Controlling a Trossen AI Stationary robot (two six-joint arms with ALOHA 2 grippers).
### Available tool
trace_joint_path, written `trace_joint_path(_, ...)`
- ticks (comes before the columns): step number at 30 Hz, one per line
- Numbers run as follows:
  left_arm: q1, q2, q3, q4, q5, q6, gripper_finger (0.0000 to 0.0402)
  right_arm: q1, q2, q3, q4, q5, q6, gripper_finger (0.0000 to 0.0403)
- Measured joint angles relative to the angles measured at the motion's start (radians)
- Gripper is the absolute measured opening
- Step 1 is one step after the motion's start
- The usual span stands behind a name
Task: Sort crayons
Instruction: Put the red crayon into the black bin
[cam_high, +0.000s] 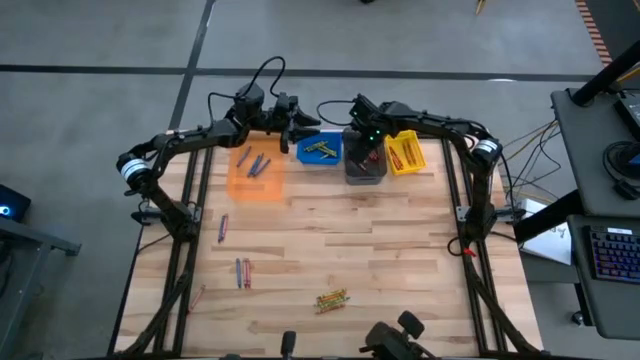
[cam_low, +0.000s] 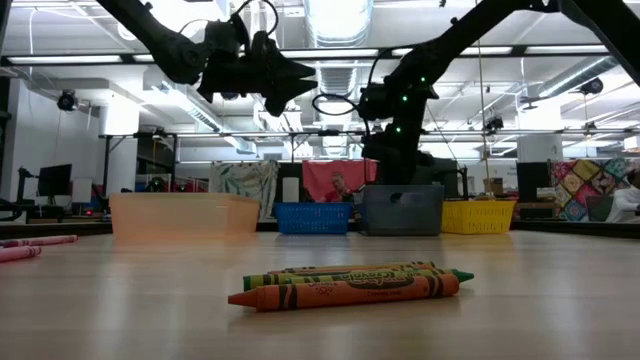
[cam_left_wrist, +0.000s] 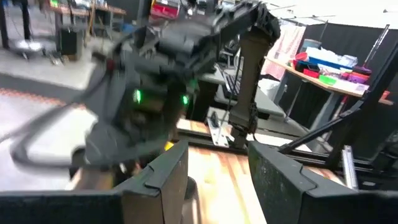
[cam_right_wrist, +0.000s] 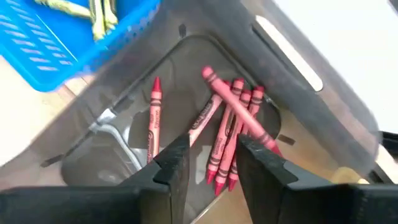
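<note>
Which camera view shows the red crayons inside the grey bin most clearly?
The right wrist view: it looks down into the grey bin past the right gripper, so each of the red crayons shows. The high view gives only a red patch, the low view only the bin's wall, the left wrist view nothing.

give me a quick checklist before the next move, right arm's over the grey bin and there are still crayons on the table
1. Right gripper open above grey bin: ok.
2. Red crayons lying inside the grey bin, none between the fingers: ok.
3. Left gripper above the table's far edge between orange bin and blue bin; holding anything: no.
4. Table cleared of crayons: not ok; a loose bundle and several others remain.
5. Green-yellow crayons in the blue bin: ok.
</note>
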Motion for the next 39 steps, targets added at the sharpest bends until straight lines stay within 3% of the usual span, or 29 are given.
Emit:
trace_joint_path(9, -0.063, -0.064, 0.000, -0.286, 0.019, 0.038, 0.0146, 0.000, -0.134, 0.003, 0.094, 0.008, 0.009, 0.0111)
trace_joint_path(12, -0.098, -0.108, 0.000, -0.434, -0.023, 0.071, 0.0146, 0.010, -0.191, 0.002, 0.127, 0.006, 0.011, 0.0107)
trace_joint_path(15, -0.141, -0.160, 0.000, -0.614, -0.182, 0.118, 0.0146, 0.040, -0.233, -0.003, 0.131, 0.001, 0.011, 0.0104)
trace_joint_path(21, -0.259, -0.264, 0.000, -0.983, -0.725, 0.141, 0.0146, 0.112, -0.275, -0.027, 0.130, -0.001, 0.008, 0.0100)
trace_joint_path(25, -0.328, -0.320, 0.000, -1.242, -0.861, 0.046, 0.0146, 0.158, -0.286, -0.048, 0.132, -0.001, 0.008, 0.0102)
trace_joint_path(34, -0.479, -0.383, -0.005, -1.681, -0.898, -0.293, 0.0146, 0.214, -0.286, -0.065, 0.142, 0.000, -0.004, 0.0099)
trace_joint_path(39, -0.661, -0.381, -0.008, -1.836, -0.787, -0.522, 0.0146, 0.221, -0.286, -0.066, 0.162, 0.000, -0.006, 0.0098)
